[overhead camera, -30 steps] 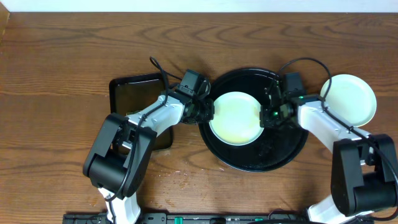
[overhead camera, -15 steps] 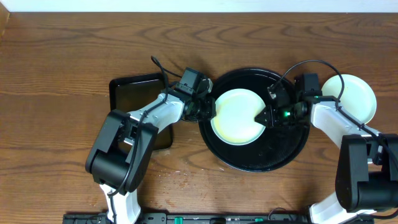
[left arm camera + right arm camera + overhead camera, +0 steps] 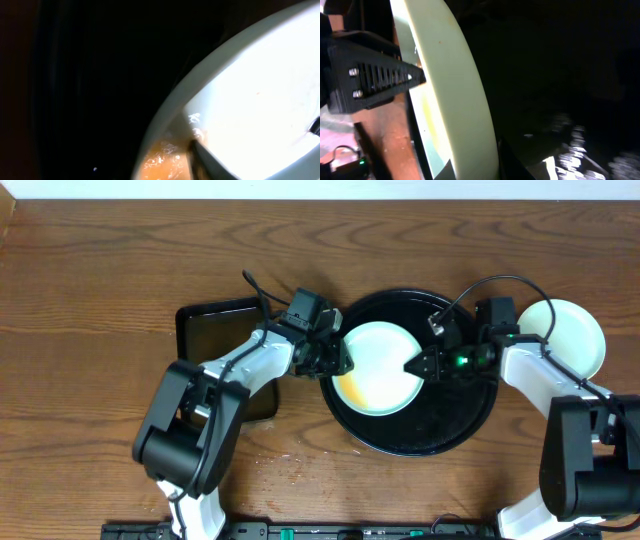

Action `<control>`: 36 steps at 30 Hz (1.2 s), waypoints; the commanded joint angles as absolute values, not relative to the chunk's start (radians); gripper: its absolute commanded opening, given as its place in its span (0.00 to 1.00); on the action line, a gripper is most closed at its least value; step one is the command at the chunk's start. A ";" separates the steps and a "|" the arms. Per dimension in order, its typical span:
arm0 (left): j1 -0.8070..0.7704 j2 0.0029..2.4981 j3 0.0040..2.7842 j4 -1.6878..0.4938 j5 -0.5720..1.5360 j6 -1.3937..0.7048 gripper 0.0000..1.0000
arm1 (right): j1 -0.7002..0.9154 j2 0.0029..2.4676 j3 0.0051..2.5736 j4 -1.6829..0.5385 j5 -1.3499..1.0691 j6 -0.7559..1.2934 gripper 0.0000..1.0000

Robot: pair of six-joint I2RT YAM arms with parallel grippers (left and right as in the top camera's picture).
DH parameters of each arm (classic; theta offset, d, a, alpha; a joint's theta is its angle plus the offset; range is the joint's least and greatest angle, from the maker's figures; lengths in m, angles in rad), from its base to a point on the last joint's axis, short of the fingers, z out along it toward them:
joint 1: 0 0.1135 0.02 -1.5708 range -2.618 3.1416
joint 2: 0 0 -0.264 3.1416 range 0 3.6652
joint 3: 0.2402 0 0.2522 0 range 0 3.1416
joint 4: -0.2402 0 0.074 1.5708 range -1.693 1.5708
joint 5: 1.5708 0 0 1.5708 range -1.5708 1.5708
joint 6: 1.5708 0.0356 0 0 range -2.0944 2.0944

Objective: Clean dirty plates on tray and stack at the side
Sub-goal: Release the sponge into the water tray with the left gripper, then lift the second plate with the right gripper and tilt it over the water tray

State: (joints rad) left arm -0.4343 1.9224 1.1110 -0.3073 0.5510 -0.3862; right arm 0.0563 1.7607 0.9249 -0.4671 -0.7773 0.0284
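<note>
Evidently the right gripper (image 3: 413, 366) clamps the right rim of the mint plate (image 3: 380, 358), tipping it up off the black tray (image 3: 450, 422), likely to lift it; the left gripper (image 3: 338, 362) steadies the left rim, its grip unclear.

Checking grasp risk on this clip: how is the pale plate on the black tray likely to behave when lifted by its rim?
The plate looks rigid, holding its shape edge-on in the right wrist view, so probably no flex. Its glossy face and the glinting orange patch suggest a slippery rim. Shallow, if pinched at one edge it may tilt.
</note>
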 commanded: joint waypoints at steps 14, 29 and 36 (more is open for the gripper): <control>-0.016 1.315 1.104 -0.752 0.397 -0.262 0.56 | 0.166 1.769 1.115 -0.451 -0.910 0.222 0.01; 0.224 1.025 1.104 -0.976 0.367 -0.238 0.57 | 0.646 1.776 1.264 -0.083 -0.203 0.262 0.01; 0.224 1.003 1.104 -1.006 0.346 -0.228 0.57 | 0.820 1.784 1.264 0.096 0.092 -0.023 0.01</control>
